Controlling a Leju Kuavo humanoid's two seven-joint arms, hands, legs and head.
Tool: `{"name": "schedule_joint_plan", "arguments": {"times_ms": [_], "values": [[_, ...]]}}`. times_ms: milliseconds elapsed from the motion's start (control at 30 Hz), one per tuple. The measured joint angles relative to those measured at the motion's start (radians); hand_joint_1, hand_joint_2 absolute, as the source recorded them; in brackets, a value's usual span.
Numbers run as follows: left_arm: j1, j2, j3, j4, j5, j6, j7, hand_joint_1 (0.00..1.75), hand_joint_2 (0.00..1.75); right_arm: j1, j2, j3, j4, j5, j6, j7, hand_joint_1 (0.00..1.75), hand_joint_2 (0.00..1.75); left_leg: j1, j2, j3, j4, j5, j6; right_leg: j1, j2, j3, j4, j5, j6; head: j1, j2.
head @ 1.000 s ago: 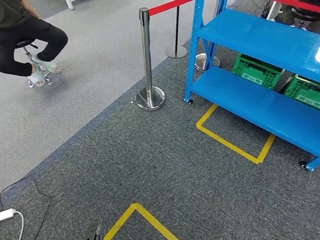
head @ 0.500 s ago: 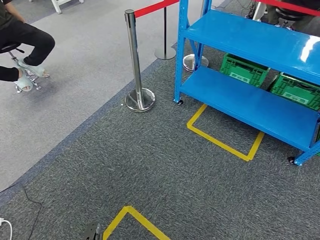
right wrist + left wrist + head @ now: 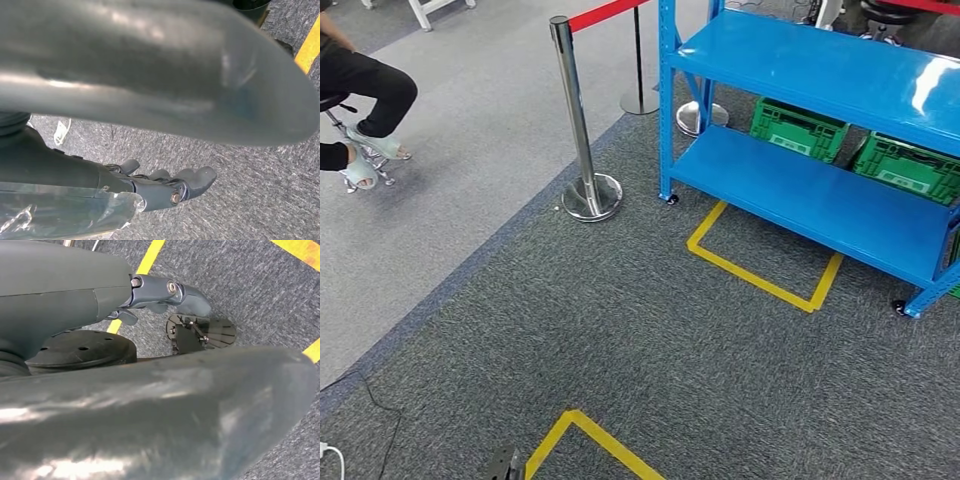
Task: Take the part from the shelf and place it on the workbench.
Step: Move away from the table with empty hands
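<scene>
A blue metal shelf (image 3: 803,75) stands at the far right in the head view, with bare upper and lower boards. I cannot make out a part on it. Two green crates (image 3: 795,128) sit behind the lower board. My left hand (image 3: 166,290) hangs over the grey carpet, fingers stretched out and holding nothing. My right hand (image 3: 170,185) hangs the same way above the carpet, fingers loosely extended with nothing in them.
A chrome post (image 3: 580,130) with a red belt stands left of the shelf. Yellow tape marks (image 3: 758,275) lie before the shelf and near my feet (image 3: 592,435). A person (image 3: 365,90) sits on a stool far left. A cable (image 3: 380,410) crosses the floor at the lower left.
The whole picture has shifted left and slightly up as the camera moved; more of the shelf's right side is in view. Nothing in the scene itself has moved.
</scene>
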Motion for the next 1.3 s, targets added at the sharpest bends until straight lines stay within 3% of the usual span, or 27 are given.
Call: {"name": "schedule_joint_plan", "arguments": {"times_ms": [33, 133, 200, 267, 333, 400, 433, 467, 500, 567, 600, 667, 733, 800, 833, 900, 933, 967, 1000, 1033, 1100, 1167, 1200, 1233, 1267, 1300], "values": [[0.000, 0.000, 0.000, 0.000, 0.000, 0.000, 0.000, 0.00, 0.00, 0.000, 0.000, 0.000, 0.000, 0.000, 0.000, 0.000, 0.00, 0.00, 0.000, 0.000, 0.000, 0.000, 0.000, -0.005, -0.001, 0.000, 0.001, -0.001, 0.001, 0.000, 0.000, 0.000], [0.000, 0.000, 0.000, 0.000, 0.000, 0.000, 0.000, 0.00, 0.00, 0.000, 0.000, 0.000, 0.000, -0.003, 0.000, 0.002, 0.00, 0.00, -0.004, 0.000, -0.001, 0.003, -0.001, 0.000, -0.005, 0.000, 0.005, -0.011, 0.008, 0.005, 0.000, 0.000], [0.000, 0.000, 0.000, 0.000, 0.000, 0.000, 0.000, 0.00, 0.00, 0.000, 0.000, 0.000, 0.000, -0.006, 0.002, 0.002, 0.00, 0.00, -0.010, 0.000, -0.004, 0.006, 0.000, 0.015, -0.013, 0.002, 0.010, -0.025, 0.018, 0.019, -0.002, 0.000], [0.000, 0.000, 0.000, -0.001, 0.000, 0.000, 0.000, 0.00, 0.00, -0.001, 0.000, 0.000, 0.000, -0.010, 0.004, 0.002, 0.00, 0.00, -0.010, 0.005, 0.009, -0.025, 0.020, 0.040, -0.014, 0.003, 0.011, -0.039, 0.026, 0.033, -0.006, 0.000], [-0.001, -0.002, 0.000, -0.002, 0.000, 0.000, 0.000, 0.00, 0.00, -0.002, 0.000, 0.000, 0.000, -0.011, 0.006, 0.002, 0.00, 0.00, -0.005, 0.015, 0.028, -0.065, 0.042, 0.058, -0.010, 0.004, -0.014, 0.009, -0.005, 0.035, -0.001, 0.000], [0.000, -0.003, 0.000, -0.002, 0.000, 0.000, 0.000, 0.00, 0.00, 0.000, 0.000, 0.000, 0.000, -0.012, 0.006, 0.001, 0.00, 0.00, -0.006, 0.026, 0.032, -0.070, 0.044, 0.061, -0.009, 0.005, -0.073, 0.131, -0.062, 0.037, 0.007, 0.000], [0.000, -0.003, 0.000, -0.002, 0.001, 0.000, 0.000, 0.00, 0.00, 0.002, 0.000, 0.000, 0.000, -0.012, 0.007, 0.001, 0.00, 0.00, -0.005, 0.031, 0.032, -0.067, 0.041, 0.060, -0.010, 0.005, -0.099, 0.183, -0.077, 0.041, 0.008, 0.000], [0.000, -0.003, 0.000, -0.002, 0.001, 0.000, 0.000, 0.00, 0.00, 0.004, -0.001, 0.000, 0.000, -0.012, 0.007, 0.001, 0.00, 0.00, -0.004, 0.037, 0.032, -0.061, 0.036, 0.057, -0.012, 0.004, -0.110, 0.203, -0.075, 0.046, 0.008, 0.000], [0.000, -0.004, 0.000, -0.002, 0.001, -0.001, 0.000, 0.00, 0.00, 0.006, -0.002, 0.000, 0.000, -0.012, 0.007, 0.001, 0.00, 0.00, 0.000, 0.042, 0.032, -0.053, 0.029, 0.051, -0.014, 0.000, -0.102, 0.185, -0.055, 0.053, 0.008, 0.000], [0.000, -0.002, 0.000, -0.002, 0.002, -0.001, 0.000, 0.00, 0.00, 0.004, -0.003, 0.000, 0.001, -0.012, 0.007, 0.000, 0.00, 0.00, 0.010, 0.056, 0.029, -0.023, 0.007, 0.032, -0.020, -0.028, -0.048, 0.080, -0.001, 0.067, 0.010, 0.000], [0.000, -0.002, 0.000, -0.003, 0.002, -0.001, 0.000, 0.00, 0.00, 0.001, -0.002, 0.000, 0.002, -0.012, 0.008, -0.001, 0.00, 0.00, 0.012, 0.062, 0.026, -0.002, -0.009, 0.021, -0.022, -0.042, -0.026, 0.037, 0.012, 0.067, 0.013, 0.000], [0.000, 0.000, 0.000, -0.004, 0.002, 0.000, 0.000, 0.00, 0.00, -0.005, 0.000, 0.000, 0.003, -0.012, 0.008, -0.002, 0.00, 0.00, 0.008, 0.072, 0.020, 0.026, -0.031, 0.007, -0.020, -0.048, -0.022, 0.024, 0.004, 0.047, 0.011, 0.000], [-0.001, 0.000, -0.001, -0.005, 0.002, 0.000, 0.000, 0.00, 0.00, -0.008, -0.002, 0.000, 0.002, -0.012, 0.007, -0.002, 0.00, 0.00, 0.010, 0.081, 0.021, 0.031, -0.037, 0.005, -0.018, -0.025, -0.033, 0.035, 0.001, 0.020, 0.003, 0.000], [-0.001, -0.001, -0.001, -0.005, 0.002, -0.001, 0.000, 0.00, 0.00, -0.006, -0.002, 0.000, 0.000, -0.012, 0.007, -0.002, 0.00, 0.00, 0.013, 0.061, 0.012, 0.058, -0.065, 0.007, -0.014, -0.004, -0.037, 0.037, 0.001, 0.004, -0.001, 0.000], [-0.001, -0.001, -0.002, -0.005, 0.002, -0.001, 0.000, 0.00, 0.00, -0.006, -0.003, 0.000, 0.000, -0.012, 0.007, -0.002, 0.00, 0.00, 0.013, 0.041, -0.008, 0.100, -0.095, 0.010, -0.013, 0.007, -0.038, 0.034, 0.003, -0.003, -0.004, 0.000], [0.000, -0.001, -0.001, -0.005, 0.002, 0.000, 0.000, 0.00, 0.00, -0.007, -0.003, 0.000, 0.000, -0.012, 0.007, -0.002, 0.00, 0.00, 0.004, 0.002, -0.078, 0.238, -0.165, 0.020, -0.010, 0.029, -0.040, 0.028, 0.009, -0.011, -0.008, 0.000], [0.000, 0.000, -0.001, -0.005, 0.002, 0.000, 0.000, 0.00, 0.00, -0.007, -0.003, 0.000, 0.000, -0.012, 0.007, -0.002, 0.00, 0.00, 0.000, -0.006, -0.113, 0.301, -0.185, 0.026, -0.009, 0.042, -0.042, 0.027, 0.010, -0.013, -0.009, 0.000], [0.000, 0.000, -0.001, -0.005, 0.002, 0.000, 0.000, 0.00, 0.00, -0.006, -0.003, 0.000, 0.000, -0.012, 0.007, -0.002, 0.00, 0.00, -0.004, -0.010, -0.137, 0.337, -0.187, 0.032, -0.007, 0.057, -0.043, 0.026, 0.012, -0.014, -0.009, 0.000], [0.000, 0.000, -0.001, -0.005, 0.002, 0.000, 0.000, 0.00, 0.00, -0.005, -0.003, 0.000, 0.000, -0.012, 0.007, -0.002, 0.00, 0.00, -0.008, -0.013, -0.144, 0.336, -0.168, 0.040, -0.006, 0.073, -0.044, 0.026, 0.013, -0.013, -0.009, 0.000], [0.000, 0.000, -0.001, -0.005, 0.002, 0.000, 0.000, 0.00, 0.00, -0.004, -0.003, 0.000, 0.000, -0.012, 0.007, -0.002, 0.00, 0.00, -0.011, -0.019, -0.132, 0.300, -0.133, 0.049, -0.006, 0.089, -0.044, 0.026, 0.015, -0.011, -0.009, 0.000], [0.000, 0.000, -0.001, -0.005, 0.002, 0.000, 0.000, 0.00, 0.00, -0.005, -0.003, 0.000, 0.000, -0.012, 0.007, -0.002, 0.00, 0.00, -0.014, -0.065, -0.083, 0.178, -0.062, 0.066, -0.005, 0.120, -0.046, 0.027, 0.019, -0.002, -0.009, 0.000], [0.000, -0.001, -0.001, -0.005, 0.003, 0.000, 0.000, 0.00, 0.00, -0.007, -0.003, 0.000, 0.000, -0.011, 0.007, -0.002, 0.00, 0.00, -0.014, -0.108, -0.053, 0.098, -0.039, 0.065, -0.007, 0.146, -0.053, 0.025, 0.025, 0.013, -0.009, 0.000], [0.000, -0.001, -0.001, -0.005, 0.003, 0.000, 0.000, 0.00, 0.00, -0.006, -0.003, 0.000, 0.000, -0.011, 0.007, -0.002, 0.00, 0.00, -0.016, -0.114, -0.049, 0.085, -0.040, 0.062, -0.008, 0.157, -0.056, 0.020, 0.029, 0.022, -0.008, 0.000], [-0.001, -0.002, -0.001, -0.005, 0.003, 0.000, 0.000, 0.00, 0.00, -0.002, -0.003, 0.000, 0.000, -0.011, 0.007, -0.002, 0.00, 0.00, -0.016, -0.103, -0.049, 0.082, -0.038, 0.060, -0.012, 0.168, -0.060, 0.012, 0.035, 0.032, -0.008, 0.000], [-0.002, -0.002, -0.001, -0.005, 0.004, 0.000, 0.000, 0.00, 0.00, 0.001, -0.003, 0.000, 0.000, -0.010, 0.006, -0.001, 0.00, 0.00, -0.017, -0.091, -0.048, 0.079, -0.033, 0.065, -0.013, 0.166, -0.062, 0.008, 0.038, 0.039, -0.007, 0.000], [-0.002, -0.003, -0.002, -0.005, 0.004, 0.000, 0.000, 0.00, 0.00, 0.004, -0.003, 0.000, 0.000, -0.010, 0.006, -0.001, 0.00, 0.00, -0.016, -0.078, -0.048, 0.075, -0.027, 0.072, -0.011, 0.145, -0.070, 0.017, 0.030, 0.042, -0.004, 0.000]]}}
